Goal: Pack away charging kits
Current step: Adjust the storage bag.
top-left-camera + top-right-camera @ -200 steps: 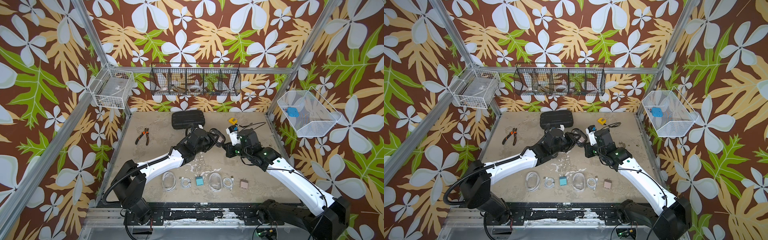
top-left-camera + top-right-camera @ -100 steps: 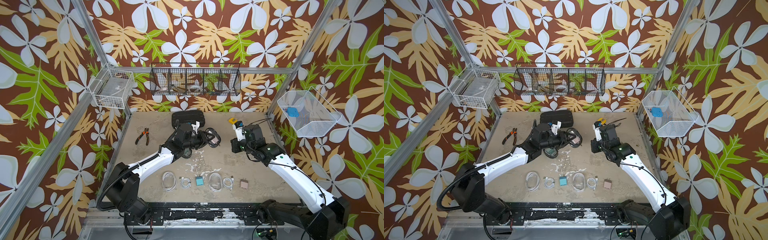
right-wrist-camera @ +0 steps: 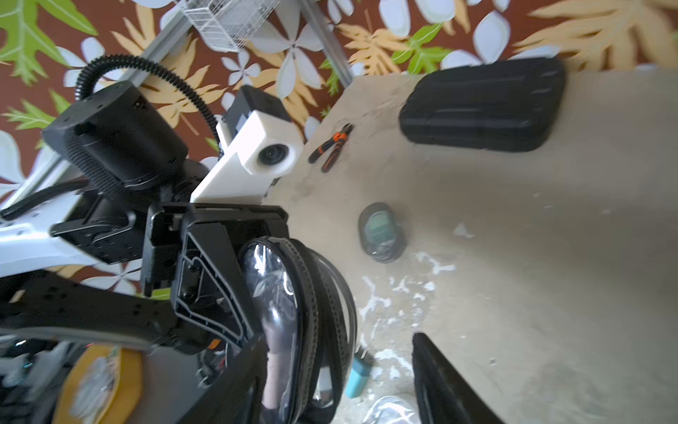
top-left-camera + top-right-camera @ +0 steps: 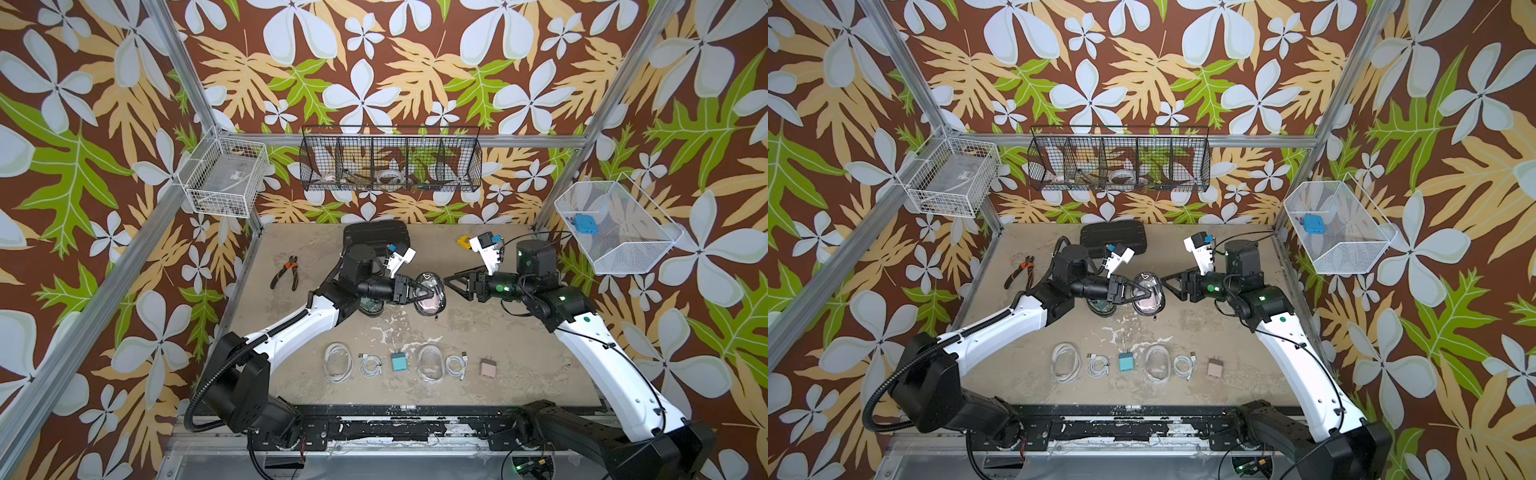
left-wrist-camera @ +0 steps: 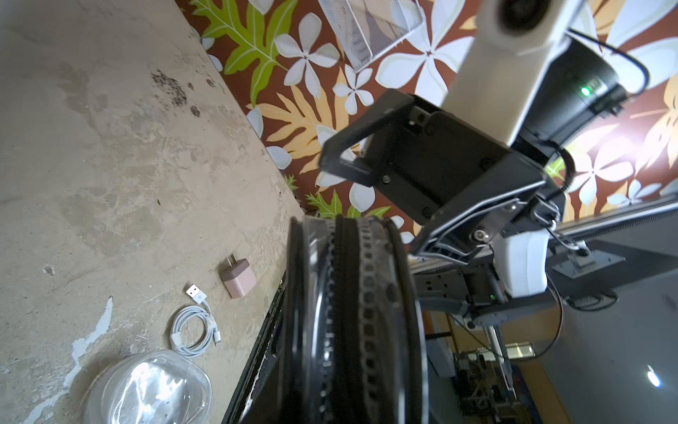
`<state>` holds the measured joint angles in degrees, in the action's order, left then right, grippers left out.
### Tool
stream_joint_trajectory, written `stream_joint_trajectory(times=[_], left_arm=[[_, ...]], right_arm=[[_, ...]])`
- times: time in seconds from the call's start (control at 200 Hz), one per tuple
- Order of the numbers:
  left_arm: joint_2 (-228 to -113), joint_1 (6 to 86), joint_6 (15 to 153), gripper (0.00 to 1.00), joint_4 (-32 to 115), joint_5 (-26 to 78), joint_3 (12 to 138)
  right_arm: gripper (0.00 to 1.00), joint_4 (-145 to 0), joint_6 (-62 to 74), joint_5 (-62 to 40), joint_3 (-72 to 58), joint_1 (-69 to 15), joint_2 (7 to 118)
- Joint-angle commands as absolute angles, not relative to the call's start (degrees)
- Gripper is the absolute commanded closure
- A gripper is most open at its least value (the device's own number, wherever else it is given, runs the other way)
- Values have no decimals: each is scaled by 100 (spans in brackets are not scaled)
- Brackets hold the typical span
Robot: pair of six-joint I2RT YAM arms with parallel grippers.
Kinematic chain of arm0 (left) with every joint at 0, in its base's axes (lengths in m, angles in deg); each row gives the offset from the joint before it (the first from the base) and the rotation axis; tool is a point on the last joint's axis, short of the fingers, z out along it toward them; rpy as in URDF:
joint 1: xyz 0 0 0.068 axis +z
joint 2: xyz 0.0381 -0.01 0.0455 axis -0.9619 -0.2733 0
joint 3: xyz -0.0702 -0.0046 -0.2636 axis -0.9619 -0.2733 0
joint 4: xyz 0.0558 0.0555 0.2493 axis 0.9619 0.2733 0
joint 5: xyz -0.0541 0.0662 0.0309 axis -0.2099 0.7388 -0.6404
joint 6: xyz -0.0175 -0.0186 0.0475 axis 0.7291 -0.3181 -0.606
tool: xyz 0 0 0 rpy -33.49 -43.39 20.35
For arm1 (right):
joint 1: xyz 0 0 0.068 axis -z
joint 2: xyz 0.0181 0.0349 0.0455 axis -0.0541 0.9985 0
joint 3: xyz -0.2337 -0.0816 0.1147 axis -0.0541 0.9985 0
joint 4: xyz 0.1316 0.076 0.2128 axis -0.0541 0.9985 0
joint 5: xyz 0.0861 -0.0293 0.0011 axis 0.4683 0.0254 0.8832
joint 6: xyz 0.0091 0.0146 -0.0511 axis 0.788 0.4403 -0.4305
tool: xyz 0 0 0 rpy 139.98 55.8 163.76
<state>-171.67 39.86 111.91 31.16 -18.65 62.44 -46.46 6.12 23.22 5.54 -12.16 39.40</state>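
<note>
The black-rimmed oval case (image 4: 435, 306) with something pink showing through its clear face is held roughly flat over the middle of the worktop (image 4: 498, 340), and your left gripper (image 4: 422, 291) has its jaws pinching it across the two faces. Your right gripper (image 4: 453, 284) faces the case from the other side, just apart from it, with its jaws spread and nothing between them. A second black-rimmed case (image 3: 381, 233), greenish inside, lies flat on the worktop under your left arm. Along the front edge you have a row, left to right in both top views: a clear case (image 4: 338, 361), a coiled white cable (image 4: 370, 365), a teal plug (image 4: 399, 362), another clear case (image 4: 430, 363), another cable (image 4: 456, 368) and a dusty-pink plug (image 4: 487, 368), each lying apart from its neighbours. At the back of the worktop sits the large black ribbed case (image 4: 378, 235), and the orange-handled pliers (image 4: 286, 272) lie to its left.
</note>
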Motion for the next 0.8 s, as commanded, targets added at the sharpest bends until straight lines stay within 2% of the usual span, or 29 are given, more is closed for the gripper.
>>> stream_joint_trajectory(times=[0.0,0.165,0.35,0.46,0.626,0.706,0.796], left_arm=[[-17100,4002,10797,100,3073,-2221,6169],[-17096,3999,10815,100,2949,-2168,6125],[-17134,3995,10849,98,2802,-2228,6146],[-17125,3995,10795,97,2830,-2270,6168],[-17125,4000,10737,94,2932,-2086,6171],[-17100,3995,10768,92,2864,-2021,6159],[-17074,3995,10798,87,2835,-1955,6145]], right_arm=[[32,-4940,785,3168,671,-1210,3919],[30,-5328,1061,3860,1071,-1206,3998],[34,-5537,1144,4021,1576,-1206,4025],[48,-6139,1589,4270,1881,-1209,3980],[75,-6484,1836,4631,1963,-1240,4039],[97,-6545,1905,4649,1969,-1277,4059],[100,-6724,2039,4693,2011,-1317,4051]])
